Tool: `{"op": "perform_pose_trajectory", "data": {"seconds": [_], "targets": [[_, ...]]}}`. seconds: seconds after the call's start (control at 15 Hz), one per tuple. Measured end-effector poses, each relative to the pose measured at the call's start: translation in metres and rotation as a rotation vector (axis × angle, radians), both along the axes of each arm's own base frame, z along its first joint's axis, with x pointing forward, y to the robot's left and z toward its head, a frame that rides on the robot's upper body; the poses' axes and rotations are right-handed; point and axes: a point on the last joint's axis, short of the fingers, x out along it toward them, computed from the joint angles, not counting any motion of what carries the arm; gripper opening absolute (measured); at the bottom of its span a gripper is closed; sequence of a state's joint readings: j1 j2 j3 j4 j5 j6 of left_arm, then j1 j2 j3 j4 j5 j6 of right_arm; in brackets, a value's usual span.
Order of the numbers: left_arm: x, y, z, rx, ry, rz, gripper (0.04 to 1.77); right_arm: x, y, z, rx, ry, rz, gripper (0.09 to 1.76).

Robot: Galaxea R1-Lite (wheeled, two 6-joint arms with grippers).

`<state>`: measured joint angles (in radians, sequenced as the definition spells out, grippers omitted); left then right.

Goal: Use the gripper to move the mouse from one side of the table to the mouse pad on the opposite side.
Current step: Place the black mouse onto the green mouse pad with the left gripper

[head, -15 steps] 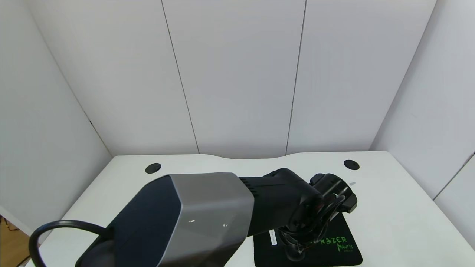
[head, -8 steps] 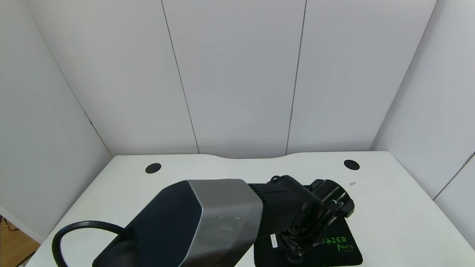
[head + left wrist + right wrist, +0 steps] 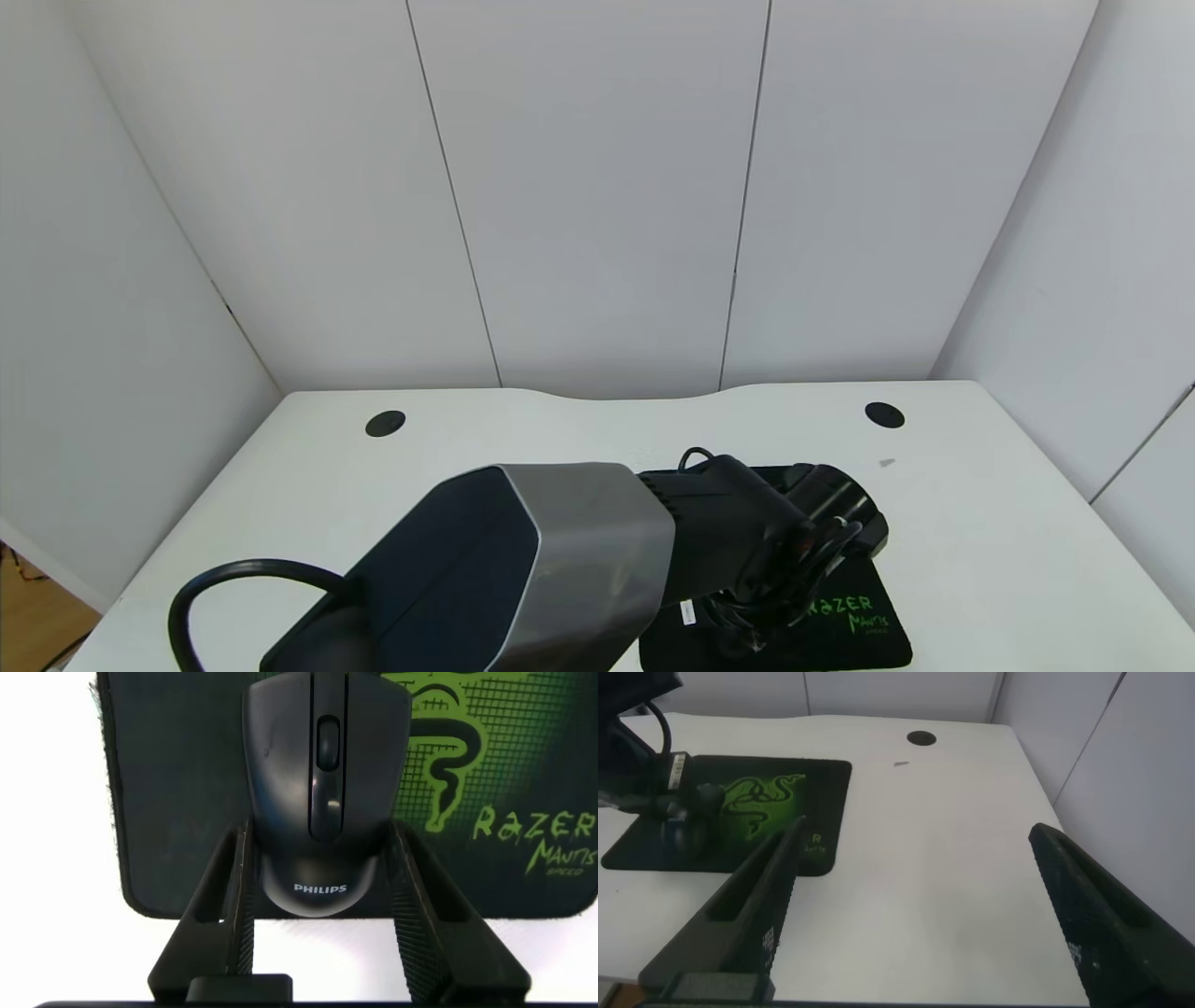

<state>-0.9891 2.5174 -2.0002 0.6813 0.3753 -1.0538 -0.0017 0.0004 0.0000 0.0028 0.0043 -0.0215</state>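
left gripper [image 3: 318, 901] over the mouse pad [image 3: 177, 793] at 5 o'clock on the table [image 3: 980, 523], fingers [image 3: 220, 905] clamped on both sides of the mouse [image 3: 322, 784], whose rear overhangs the pad's edge; right gripper [image 3: 924, 915] spread wide, holding nothing, beside the pad

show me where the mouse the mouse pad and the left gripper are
mouse [image 3: 318, 784], left wrist view, on its top shell beside the scroll wheel.
mouse pad [image 3: 177, 793], left wrist view, on bare black mat.
left gripper [image 3: 320, 873], left wrist view, midway between its fingertips, which flank the mouse.
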Motion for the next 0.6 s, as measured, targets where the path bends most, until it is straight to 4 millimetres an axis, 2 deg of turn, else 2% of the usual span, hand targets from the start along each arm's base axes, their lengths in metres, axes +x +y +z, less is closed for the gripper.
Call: {"op": "perform_pose_trajectory", "data": {"seconds": [0.6], "targets": [[0.0009,-0.0016,-0.0089,0.030,-0.021,0.008,0.87,0.0000,0.0000,0.0000,0.000,0.000,0.000,1.71]]}}
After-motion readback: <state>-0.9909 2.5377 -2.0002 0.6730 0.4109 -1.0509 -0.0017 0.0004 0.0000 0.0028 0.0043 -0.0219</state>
